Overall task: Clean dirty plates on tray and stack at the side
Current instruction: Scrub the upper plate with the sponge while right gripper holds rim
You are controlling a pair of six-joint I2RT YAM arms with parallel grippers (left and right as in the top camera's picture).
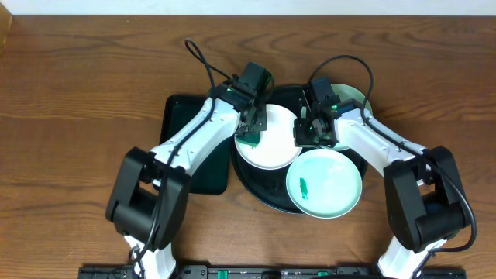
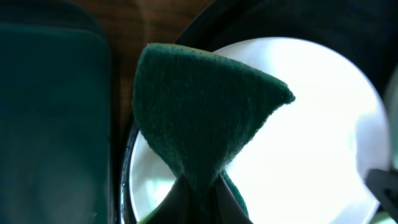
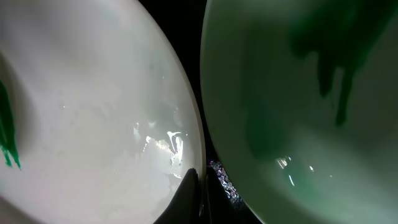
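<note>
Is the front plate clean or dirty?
Dirty: the front plate has a small green smear on its left part.

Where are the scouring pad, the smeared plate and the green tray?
scouring pad point(image 2: 199, 112), left wrist view, middle of its folded face.
smeared plate point(image 1: 333, 182), overhead view, bare centre beside the smear.
green tray point(image 1: 211, 172), overhead view, bare lower-right part.

A glossy white round plate point(image 3: 93, 106) fills nine o'clock, a green smear point(image 3: 6, 140) at its edge; a pale mint glossy plate point(image 3: 311, 112) fills three o'clock; the right gripper point(image 3: 193, 199), tips together, sits at six o'clock.
</note>
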